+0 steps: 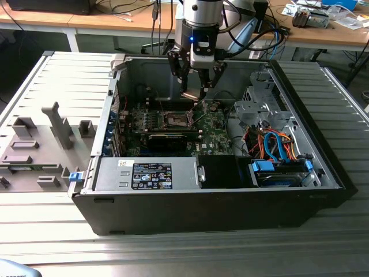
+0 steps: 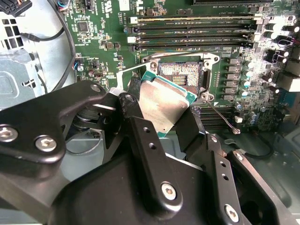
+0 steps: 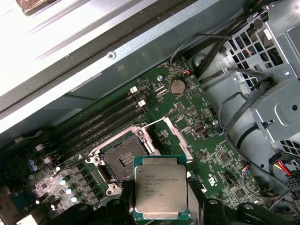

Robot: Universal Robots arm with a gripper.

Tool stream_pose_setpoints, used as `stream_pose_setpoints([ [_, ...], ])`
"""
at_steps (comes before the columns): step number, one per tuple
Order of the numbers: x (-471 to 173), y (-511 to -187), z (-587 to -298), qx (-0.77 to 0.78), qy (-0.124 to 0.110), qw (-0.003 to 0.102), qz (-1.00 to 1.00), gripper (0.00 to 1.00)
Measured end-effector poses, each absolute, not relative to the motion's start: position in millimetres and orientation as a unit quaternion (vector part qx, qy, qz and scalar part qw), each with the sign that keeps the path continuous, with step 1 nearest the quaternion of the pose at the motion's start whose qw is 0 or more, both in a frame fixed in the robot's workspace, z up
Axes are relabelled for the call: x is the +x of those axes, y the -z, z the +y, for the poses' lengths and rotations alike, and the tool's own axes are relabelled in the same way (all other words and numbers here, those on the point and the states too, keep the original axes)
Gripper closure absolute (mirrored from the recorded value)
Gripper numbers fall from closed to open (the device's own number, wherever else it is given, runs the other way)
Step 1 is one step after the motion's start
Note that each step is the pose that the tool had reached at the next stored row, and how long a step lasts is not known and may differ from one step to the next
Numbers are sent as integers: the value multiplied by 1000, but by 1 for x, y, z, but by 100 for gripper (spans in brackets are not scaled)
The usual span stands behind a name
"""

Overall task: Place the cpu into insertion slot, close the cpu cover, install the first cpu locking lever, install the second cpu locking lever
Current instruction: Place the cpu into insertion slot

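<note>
My gripper [image 1: 192, 94] hangs inside the open computer case, shut on the cpu [image 3: 161, 192], a flat square chip with a silver-grey top. In the second wrist view the cpu [image 2: 164, 105] sits tilted between the black fingers [image 2: 140, 129]. It is held in the air just above and beside the insertion slot [image 3: 123, 161], a dark square socket with a metal rim on the green motherboard [image 3: 211, 154]. The slot [image 2: 180, 72] lies open and bare. The cpu cover [image 3: 180, 140], a thin silver frame, stands swung open next to the slot. A thin wire lever [image 2: 224, 119] sticks out beside the socket.
Long black memory slots [image 2: 197, 28] run beside the socket. A grey drive cage [image 1: 259, 107] with cable bundles [image 1: 277, 147] fills the case's side at the exterior view's right. The power supply [image 1: 150, 173] lies along the front. A grey fixture tray [image 1: 40, 150] sits outside the case.
</note>
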State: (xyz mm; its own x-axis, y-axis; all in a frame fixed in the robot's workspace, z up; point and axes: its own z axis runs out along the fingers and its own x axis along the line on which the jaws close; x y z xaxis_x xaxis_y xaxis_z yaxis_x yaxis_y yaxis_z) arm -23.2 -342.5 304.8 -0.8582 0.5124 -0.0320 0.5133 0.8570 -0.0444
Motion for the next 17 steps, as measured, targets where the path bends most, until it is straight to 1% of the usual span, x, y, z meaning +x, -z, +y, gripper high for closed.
stream_pose_setpoints([
  [17, -23, -305, -342, 271, 26, 9, 962, 45],
])
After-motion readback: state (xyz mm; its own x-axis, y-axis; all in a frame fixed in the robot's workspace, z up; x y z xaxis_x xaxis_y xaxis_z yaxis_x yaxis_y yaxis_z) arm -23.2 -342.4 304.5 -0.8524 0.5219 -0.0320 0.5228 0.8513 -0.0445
